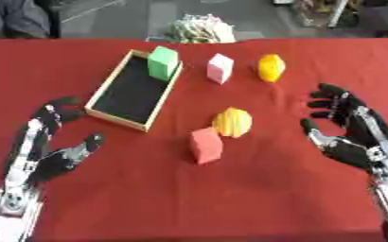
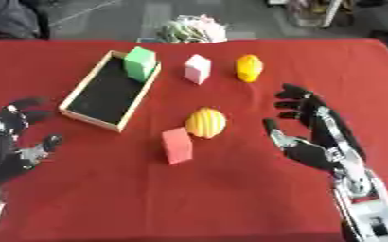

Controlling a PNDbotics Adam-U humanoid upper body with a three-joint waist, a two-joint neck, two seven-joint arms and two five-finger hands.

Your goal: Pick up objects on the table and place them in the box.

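Red-covered table point(image 1: 272, 198), holding: one shallow wooden box point(image 1: 106, 87) with a dark floor, set askew at the left; one green block point(image 1: 163, 62) standing in the box's far corner against the rim; one pale pink block point(image 1: 220, 68) just right of the box, upright on the cloth; one small yellow-orange rounded piece point(image 1: 270, 67) right of that, apart from it; one larger ribbed yellow piece point(image 1: 232, 122) near the table's middle; one red block point(image 1: 206, 145) touching or nearly touching it on the near-left side. Left hand point(image 1: 52, 151) at lower left, fingers relaxed and spread, thumb out, holding nothing. Right hand point(image 2: 313, 137) at the right, palm turned inward, fingers extended and slightly bent, likewise empty, nearest the ribbed piece. Four items remain outside the box. Handling, as judged: the blocks look light and rigid, with flat faces that should take a pinch across two opposite sides; the red one leans somewhat and may tip if nudged. The two yellow pieces look light but rounded, liable to roll, so best taken across the widest part with fingers curled around. Material cannot be told
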